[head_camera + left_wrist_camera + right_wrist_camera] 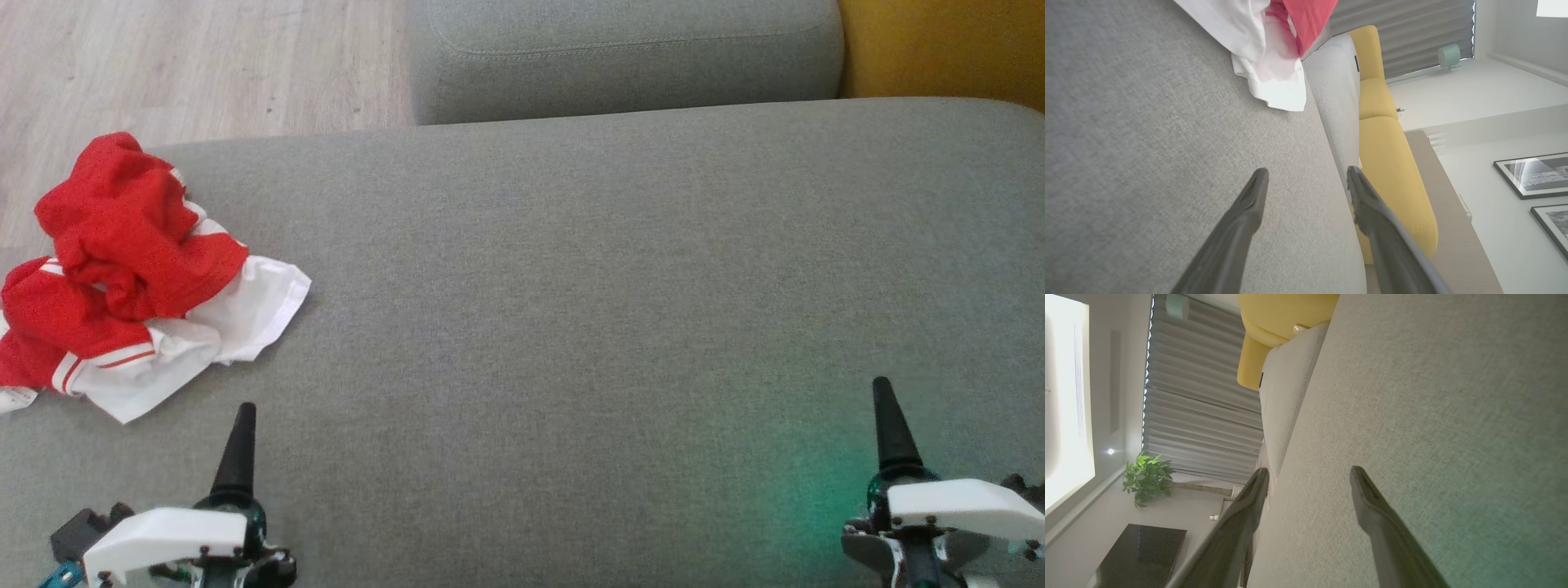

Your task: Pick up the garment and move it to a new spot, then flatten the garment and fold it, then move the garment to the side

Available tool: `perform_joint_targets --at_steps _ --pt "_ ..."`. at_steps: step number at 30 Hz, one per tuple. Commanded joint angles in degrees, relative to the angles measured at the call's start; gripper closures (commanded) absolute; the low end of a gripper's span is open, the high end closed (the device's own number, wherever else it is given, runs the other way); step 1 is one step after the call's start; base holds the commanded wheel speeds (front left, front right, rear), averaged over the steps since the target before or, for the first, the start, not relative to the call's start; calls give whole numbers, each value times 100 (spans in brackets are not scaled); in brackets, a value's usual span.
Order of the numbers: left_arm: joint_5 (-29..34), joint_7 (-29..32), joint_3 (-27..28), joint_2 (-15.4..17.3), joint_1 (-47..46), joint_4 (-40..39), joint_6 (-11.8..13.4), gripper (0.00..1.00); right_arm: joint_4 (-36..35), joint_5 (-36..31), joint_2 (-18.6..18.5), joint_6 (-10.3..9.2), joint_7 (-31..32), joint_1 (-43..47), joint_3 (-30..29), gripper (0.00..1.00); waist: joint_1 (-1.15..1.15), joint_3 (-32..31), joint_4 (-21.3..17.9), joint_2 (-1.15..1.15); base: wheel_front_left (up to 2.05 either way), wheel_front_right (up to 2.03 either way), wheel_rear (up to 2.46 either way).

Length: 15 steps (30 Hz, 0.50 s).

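2 arms raised, fingers wide apart

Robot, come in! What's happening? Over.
Left pincer open, right pincer open, both empty. Garment crumpled on couch, far left, untouched. Nothing in the way.

1. The left fingers are long, dark grey and taper to narrow tips.
2. Behind them sits a white angular cover with small dark screws, flanked by a black block.
3. The right fingers match, with a teal ring at their base.
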Motion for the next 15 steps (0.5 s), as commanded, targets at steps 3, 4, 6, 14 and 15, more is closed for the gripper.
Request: perform_joint_targets --at_steps 3,4,6,14,15 --pt "300 -94 -47 58 -229 -245 4 0 -222 -459 -35 13 -109 -248 194 0 0 -8 -1 0 0 0 0" --pt "369 -111 -56 59 -224 -256 0 0 -225 -566 -48 13 -126 -254 241 0 0 -10 -2 0 0 0 0" --pt "503 -144 -74 61 -212 -275 -8 0 -237 -758 -58 14 -160 -267 296 0 0 -12 -7 0 0 0 0" --pt "995 -262 -121 69 -183 -390 -30 0 -278 -1284 -62 16 -278 -316 446 0 0 -11 -47 0 0 0 0" --pt "1075 -278 -119 70 -182 -402 -30 0 -284 -1365 -70 17 -295 -339 507 0 0 -7 -56 0 0 0 0"
